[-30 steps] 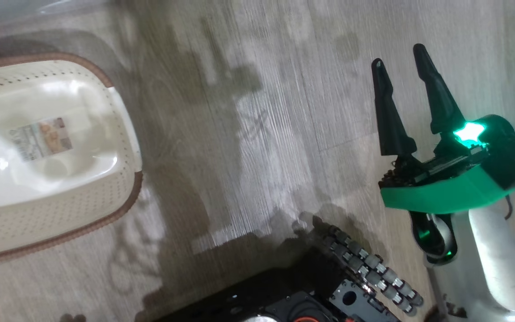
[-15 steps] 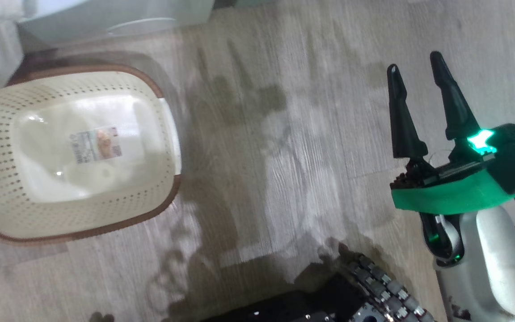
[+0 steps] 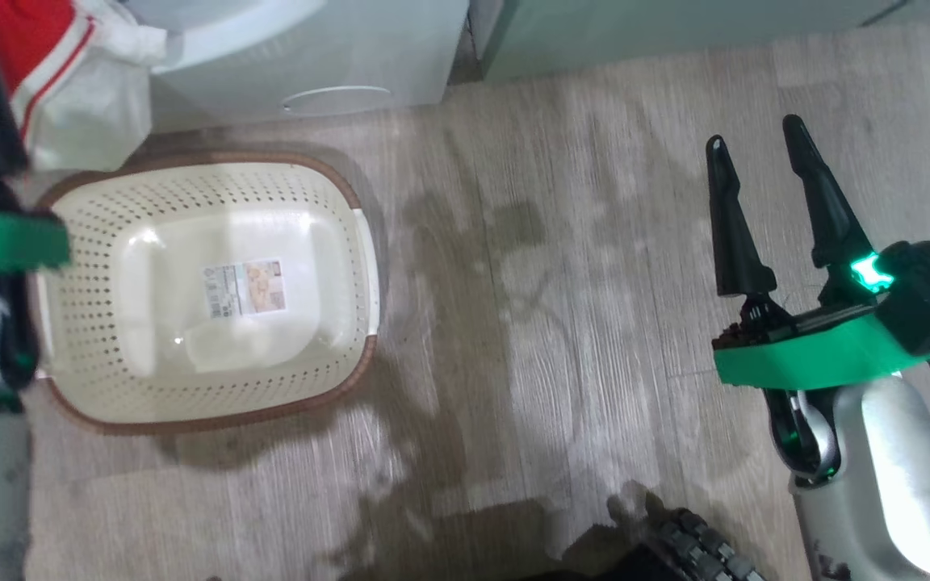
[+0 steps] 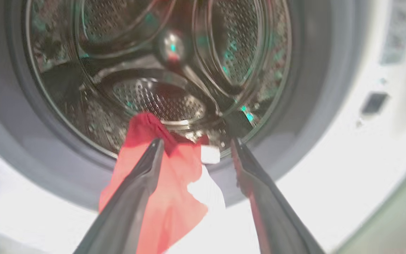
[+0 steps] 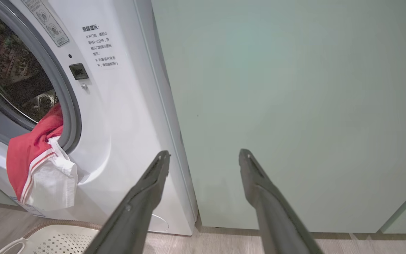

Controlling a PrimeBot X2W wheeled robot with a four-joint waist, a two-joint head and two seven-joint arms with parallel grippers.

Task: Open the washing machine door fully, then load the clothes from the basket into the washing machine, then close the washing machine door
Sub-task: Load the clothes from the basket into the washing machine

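Observation:
The cream basket stands empty on the floor, its label showing on the bottom. Red and white clothes hang out of the washing machine, draped over the grey gasket below the steel drum. My left gripper is open at the drum's mouth, and the red cloth lies under its left finger. My right gripper is open and holds nothing, off to the right over the floor, pointing at a pale green cabinet. The washing machine door is out of view.
The washer's white base with its round cap is just beyond the basket. Pale green cabinets run along the right of it. Wood floor lies between basket and right arm. My dark wheeled base shows at the bottom.
The head camera has swung, bringing the whole basket, the washer's base, the hanging clothes and my left arm into view. The right gripper stays open.

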